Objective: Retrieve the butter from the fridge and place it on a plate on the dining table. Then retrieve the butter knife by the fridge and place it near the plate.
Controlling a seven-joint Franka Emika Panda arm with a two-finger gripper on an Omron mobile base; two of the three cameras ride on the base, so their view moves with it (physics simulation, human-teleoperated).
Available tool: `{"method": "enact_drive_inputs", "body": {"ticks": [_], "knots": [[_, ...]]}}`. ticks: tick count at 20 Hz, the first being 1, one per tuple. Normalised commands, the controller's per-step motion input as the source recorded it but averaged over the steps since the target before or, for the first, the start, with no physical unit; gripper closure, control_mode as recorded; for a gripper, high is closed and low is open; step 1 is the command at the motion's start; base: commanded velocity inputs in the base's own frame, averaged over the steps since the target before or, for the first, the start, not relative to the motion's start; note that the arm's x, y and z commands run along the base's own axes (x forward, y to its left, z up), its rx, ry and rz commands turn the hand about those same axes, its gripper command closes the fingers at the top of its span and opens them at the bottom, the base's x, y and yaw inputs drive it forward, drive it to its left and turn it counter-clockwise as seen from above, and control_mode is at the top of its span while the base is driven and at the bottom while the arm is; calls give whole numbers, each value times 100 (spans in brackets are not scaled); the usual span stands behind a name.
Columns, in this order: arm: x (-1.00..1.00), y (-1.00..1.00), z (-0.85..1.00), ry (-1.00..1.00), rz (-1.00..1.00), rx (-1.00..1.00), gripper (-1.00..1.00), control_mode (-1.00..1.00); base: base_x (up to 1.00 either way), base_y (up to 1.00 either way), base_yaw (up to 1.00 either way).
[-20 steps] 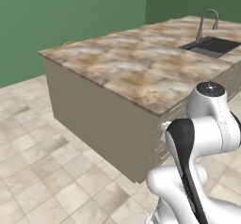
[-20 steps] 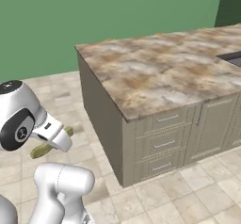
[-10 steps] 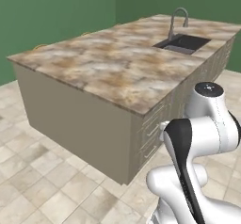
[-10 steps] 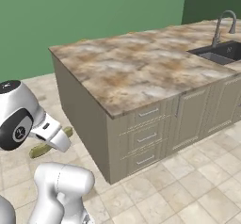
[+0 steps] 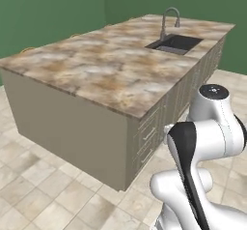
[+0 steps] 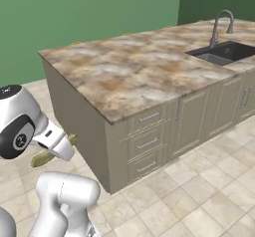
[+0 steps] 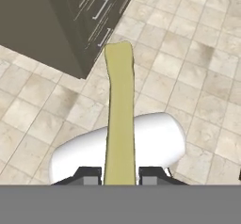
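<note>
The butter point(image 7: 119, 115) knife, a thin olive-yellow stick, juts forward from between my two fingertips in the hand view, over the tiled floor. My gripper point(image 7: 120, 175) is shut on its near end. In the right base view the butter point(image 6: 44, 157) knife pokes out on both sides of the gripper point(image 6: 59, 149), held low beside the arm, to the left of the counter's corner. The fridge, the plate and the dining table are out of view.
A marbled island counter point(image 5: 96, 74) over beige drawers point(image 6: 147, 144) stands ahead, with a sink point(image 5: 174, 44) and a faucet point(image 6: 221, 24) at its far end. Tiled floor point(image 5: 38, 185) lies to the left of the counter. Green walls stand behind.
The whole scene has shifted in both base views, so the base has moved: the counter's corner and the sink now sit closer in. The butter knife stays in my grip.
</note>
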Motion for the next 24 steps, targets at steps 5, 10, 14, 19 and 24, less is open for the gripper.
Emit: {"method": "enact_drive_inputs", "body": {"ticks": [5,10,14,19,24], "knots": [[0,0,0,0,0,0,100,100,25,18,20],[0,0,0,0,0,0,100,100,31,6,35],[0,0,0,0,0,0,100,100,70,4,67],[0,0,0,0,0,0,100,100,82,-2,66],[0,0,0,0,0,0,100,100,100,-4,53]]}}
